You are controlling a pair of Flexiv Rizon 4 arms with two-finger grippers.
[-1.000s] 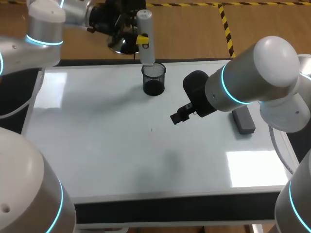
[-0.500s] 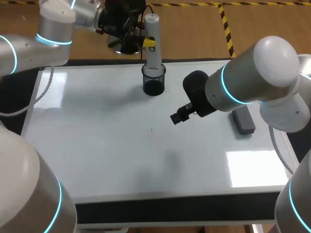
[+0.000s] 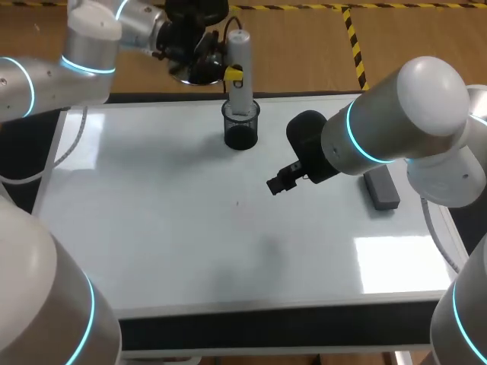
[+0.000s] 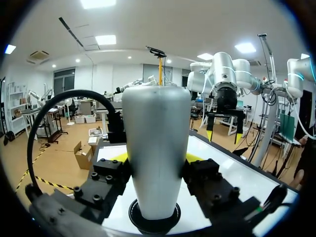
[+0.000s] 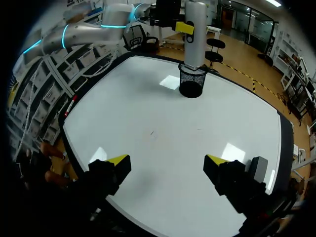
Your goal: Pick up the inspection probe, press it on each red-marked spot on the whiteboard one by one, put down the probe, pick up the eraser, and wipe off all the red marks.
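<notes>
Head view, nearest first: the whiteboard covers most of the counter. The right jaws hang above the board's middle, spread wide and holding nothing. A little to their right, the grey eraser lies flat on the board, untouched. Out ahead of those jaws the right wrist view shows one or two tiny marks on the white surface – too small to tell whether they are red.

At the far edge stands the black mesh cup. The inspection probe is upright with its lower end inside the cup, and the left jaws are closed on its sides part-way up. The left wrist view shows a yellow tip pressed to either flank.

Whether the probe is leaving the cup or going back in cannot be told from this moment alone. Either way the same care seems to apply. Keep the shaft vertical and travel straight along the cup's axis – a sideways drift could snag the rim and tip what looks like a light cup. If it is going in, the grip should open only once the probe is bottomed and standing on its own. The right arm looks well placed to take the eraser.
</notes>
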